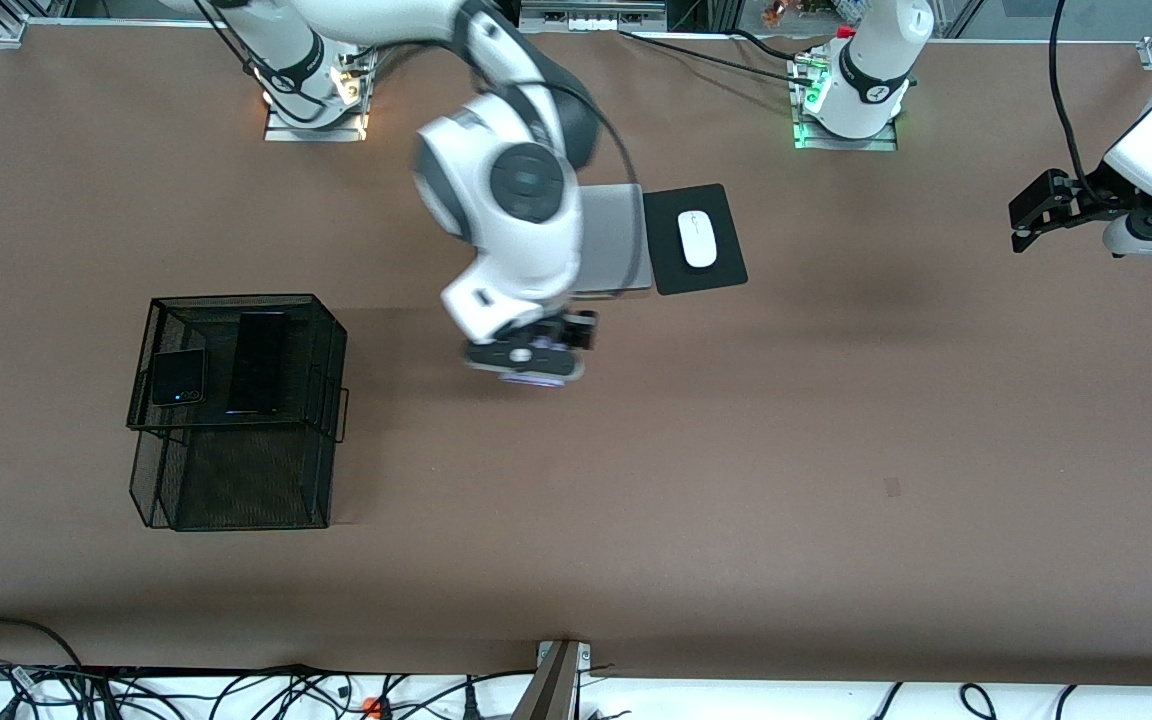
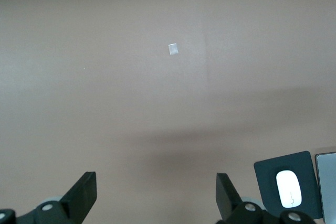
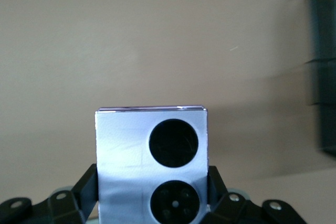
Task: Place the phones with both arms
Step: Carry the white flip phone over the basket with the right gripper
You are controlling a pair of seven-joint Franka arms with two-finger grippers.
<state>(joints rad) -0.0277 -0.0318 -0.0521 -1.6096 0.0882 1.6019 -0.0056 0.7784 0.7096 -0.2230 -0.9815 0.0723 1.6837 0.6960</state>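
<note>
Over the bare table between the mouse pad [image 1: 695, 238] and the wire rack [image 1: 236, 410], my right gripper [image 1: 528, 366] clamps the lilac-white phone [image 3: 151, 166], rack toward the right arm's end (left gripper [image 1: 1028, 215] waits, spread wide, holding nothing).

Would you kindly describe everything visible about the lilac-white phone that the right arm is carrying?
The lilac-white phone is squarish and flat, with a smooth, glossy pale face and two round black lenses set one above the other along one side. A thin seam along its edge suggests a folded body. It is gripped at opposite sides by the right tool, lifted clear of the brown table, between the black mesh basket and the mouse pad.
</note>
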